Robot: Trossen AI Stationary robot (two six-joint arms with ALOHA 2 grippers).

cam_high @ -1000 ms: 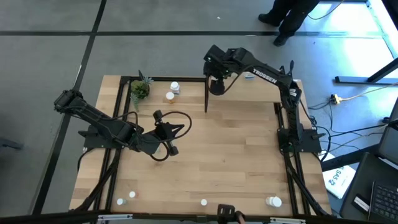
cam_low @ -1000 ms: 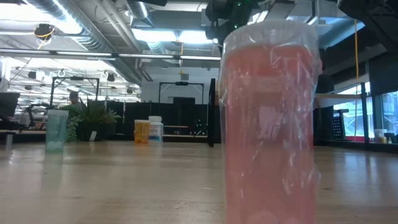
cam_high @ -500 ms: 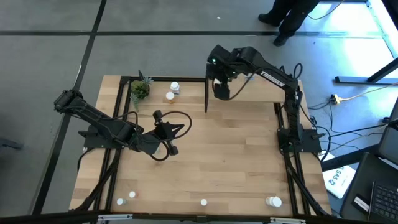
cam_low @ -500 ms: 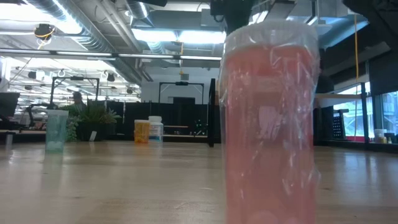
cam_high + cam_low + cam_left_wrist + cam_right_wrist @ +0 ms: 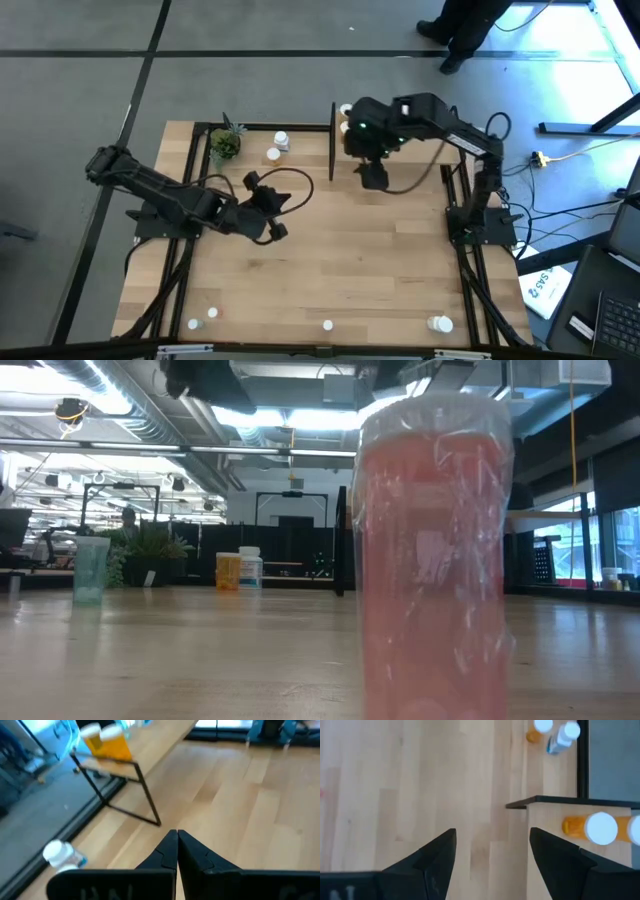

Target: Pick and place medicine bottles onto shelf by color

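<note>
We note the right gripper [image 5: 372, 176] hanging over the tabletop [image 5: 380, 250] just beside the shelf [image 5: 570, 812], fingers [image 5: 437, 857] spread apart and holding nothing. In the right wrist view an orange bottle [image 5: 592, 827] with a white cap stands on the shelf near its edge. Two more bottles [image 5: 277, 147] stand on the tabletop near the potted plant [image 5: 225, 143]. The left gripper [image 5: 177, 851] hovers over mid-tabletop, fingers pressed together, empty. Along the near edge we see further bottles [image 5: 438, 323]; a pinkish-red one [image 5: 435, 550] fills the low view.
</note>
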